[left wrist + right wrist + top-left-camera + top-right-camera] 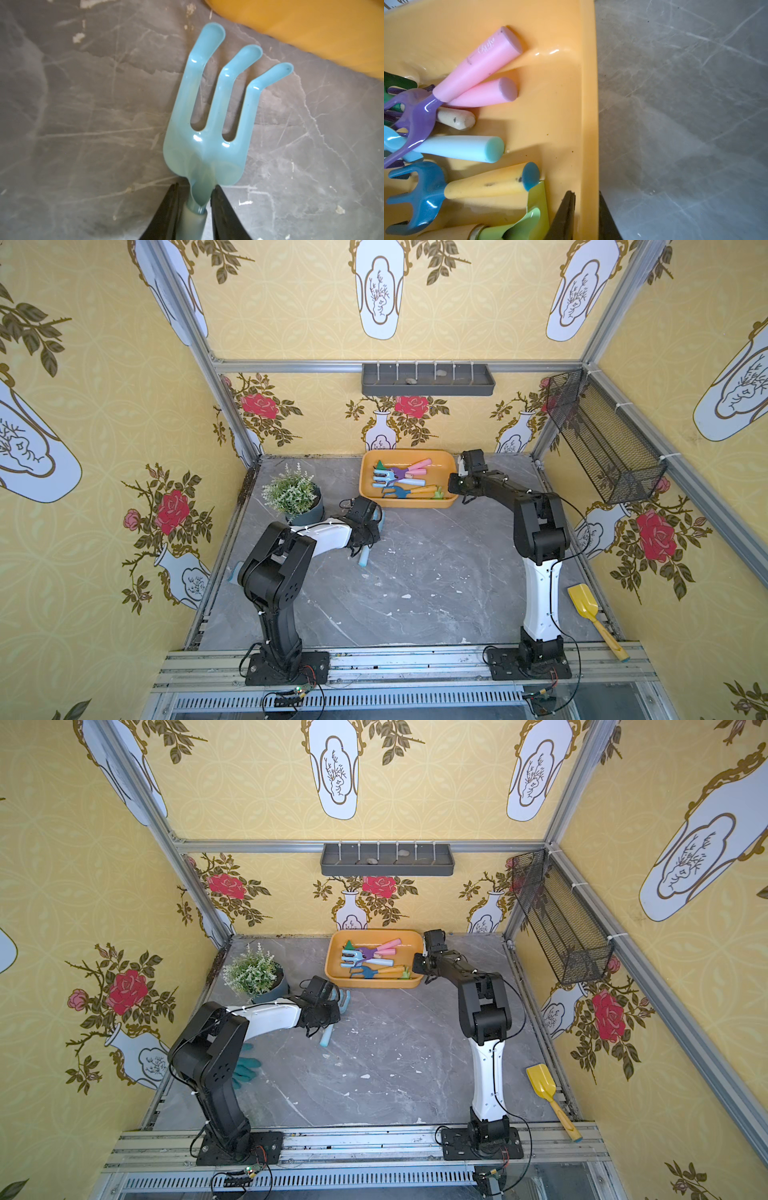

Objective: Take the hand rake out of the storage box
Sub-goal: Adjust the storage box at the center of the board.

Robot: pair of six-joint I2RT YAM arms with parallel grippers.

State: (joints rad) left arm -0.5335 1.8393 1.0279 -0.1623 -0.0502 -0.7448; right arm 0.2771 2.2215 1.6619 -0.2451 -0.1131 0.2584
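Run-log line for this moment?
left gripper: part open around light-blue plastic hand rake | rake: outside orange plastic storage box | right gripper: astride rim

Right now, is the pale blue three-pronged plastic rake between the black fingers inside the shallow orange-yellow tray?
No, the rake is over grey tabletop, outside the tray.

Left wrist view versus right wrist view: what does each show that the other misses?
Only the left wrist view: a light blue rake outside the orange box, its neck between the left gripper's parted fingers. Only the right wrist view: other tools lying inside the box, the right gripper straddling its wall. Both: the box and the grey table.
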